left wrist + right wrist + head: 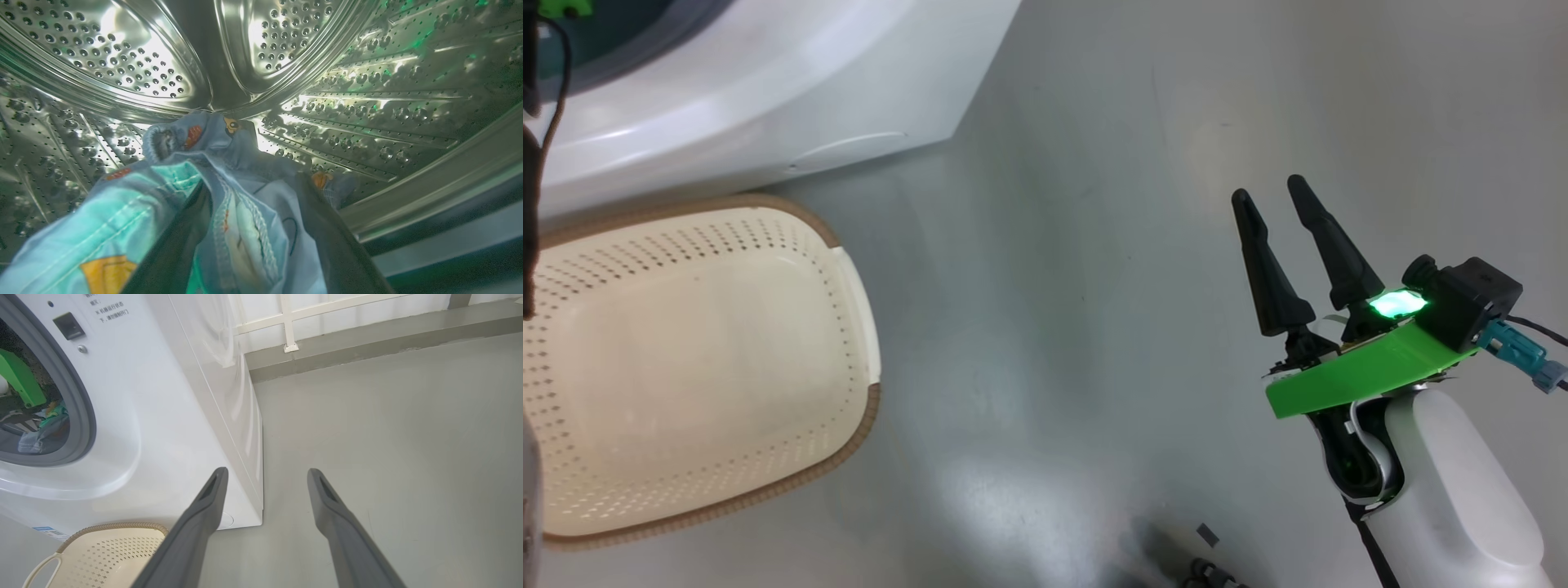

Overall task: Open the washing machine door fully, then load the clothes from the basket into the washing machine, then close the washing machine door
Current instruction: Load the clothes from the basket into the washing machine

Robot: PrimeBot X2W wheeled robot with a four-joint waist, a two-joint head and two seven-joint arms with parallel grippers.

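- The left claw [253,181] reaches deep inside the steel perforated drum [122,61] of the washing machine [163,396].
- Its two dark fingers [179,241] stand wide apart, as wide as the right claw's own.
- The clothes [122,216], light blue fabric with orange-brown printed figures, lie between those fingers and drape over the left one. A bunched cuff pokes up towards the back wall of the drum.
- I cannot tell whether either finger presses on the cloth; the gap between them is broad and the fabric hangs slack in it.
- In the right wrist view, the round opening of the machine stands uncovered, ringed by the grey rubber gasket [83,416]. A green part of the left arm [20,381] and a fold of blue cloth [41,437] show inside it.
- The right claw [1267,189] hovers over the grey floor [1054,245], well apart from the machine and the basket. Its fingers are spread wide with bare floor between them, and it holds no garment.
- The basket [792,269] sits on the floor just beside the foot of the washing machine, to the robot's left. Its cream bottom shows bare inside the brown woven-look rim.
- A small blue label [45,530] sits low on the machine's front, near the basket's rim.
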